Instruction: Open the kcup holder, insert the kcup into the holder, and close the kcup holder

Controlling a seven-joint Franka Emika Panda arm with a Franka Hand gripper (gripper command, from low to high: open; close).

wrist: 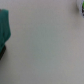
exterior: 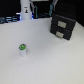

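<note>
The kcup holder (exterior: 63, 25) is a black boxy unit with two stacked drawer fronts, both closed, at the back of the white table on the exterior view's right. The kcup (exterior: 22, 48), a small white pod with a green top, stands upright on the table on the exterior view's left, well apart from the holder. A tall white shape with a dark mark (exterior: 25, 10) stands at the far back; it looks like my arm's base; my gripper hangs at the top of the exterior view. Its fingers are too blurred to read. The kcup shows, cut off, in the wrist view's top-right corner; the holder does not.
The wrist view shows blurred white table (wrist: 45, 45), a teal-green shape (wrist: 4, 25) at one edge and part of the kcup in a corner (wrist: 80, 5); I cannot tell what the teal-green shape is. Dark clutter (exterior: 10, 19) lines the table's far edge.
</note>
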